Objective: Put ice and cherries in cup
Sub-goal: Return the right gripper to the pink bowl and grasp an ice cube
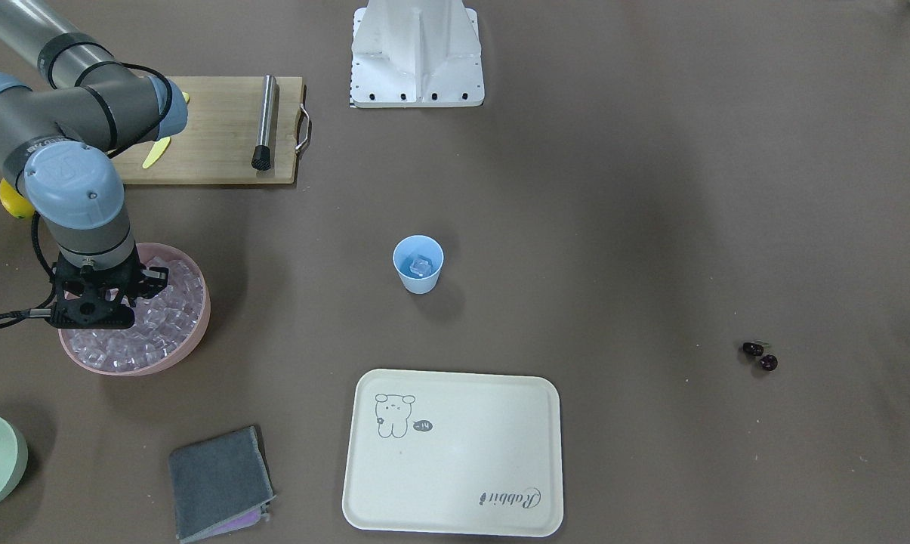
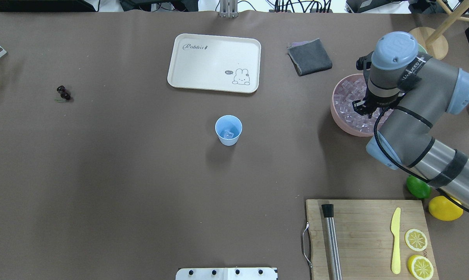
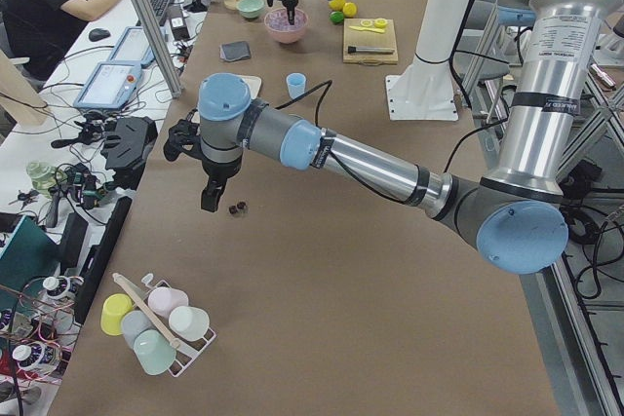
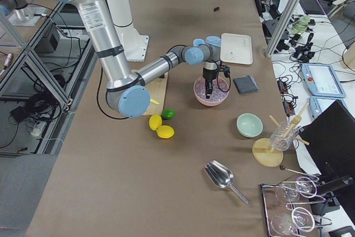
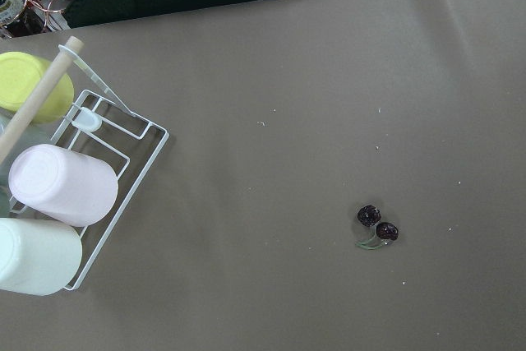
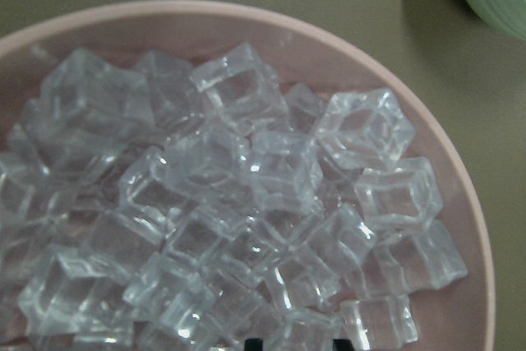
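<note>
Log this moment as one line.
right gripper open over ice in pink bowl | left gripper above cherries, state unclear | cup holds ice, no cherries

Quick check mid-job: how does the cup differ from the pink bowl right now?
The cup is small, light blue and tapered; the pink bowl is wide, shallow and much larger. The cup holds what looks like one ice cube; the bowl is heaped with cubes. The right gripper hangs over the bowl; the cup stands alone mid-table. Both stand upright and open-topped.
</note>
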Robot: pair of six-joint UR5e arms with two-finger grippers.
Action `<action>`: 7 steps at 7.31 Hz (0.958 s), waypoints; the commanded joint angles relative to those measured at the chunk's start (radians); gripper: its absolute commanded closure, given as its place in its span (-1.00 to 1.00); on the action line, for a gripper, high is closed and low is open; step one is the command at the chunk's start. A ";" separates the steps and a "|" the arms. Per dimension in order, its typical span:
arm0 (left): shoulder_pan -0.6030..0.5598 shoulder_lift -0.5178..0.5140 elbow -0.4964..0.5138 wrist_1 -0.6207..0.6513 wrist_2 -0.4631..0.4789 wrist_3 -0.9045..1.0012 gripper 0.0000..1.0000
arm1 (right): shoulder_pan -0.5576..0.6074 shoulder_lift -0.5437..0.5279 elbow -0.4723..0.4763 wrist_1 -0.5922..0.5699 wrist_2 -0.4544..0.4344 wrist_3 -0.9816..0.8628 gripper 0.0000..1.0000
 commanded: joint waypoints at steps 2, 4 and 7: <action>0.002 0.000 -0.001 0.000 0.000 0.002 -0.96 | 0.003 -0.001 0.000 -0.001 -0.013 -0.041 0.26; 0.005 -0.002 -0.004 0.000 0.000 0.002 -0.96 | 0.004 -0.004 -0.002 -0.001 -0.013 -0.040 0.58; 0.006 -0.012 0.001 0.000 0.000 0.000 -0.96 | 0.048 0.008 0.021 -0.030 0.018 -0.046 0.64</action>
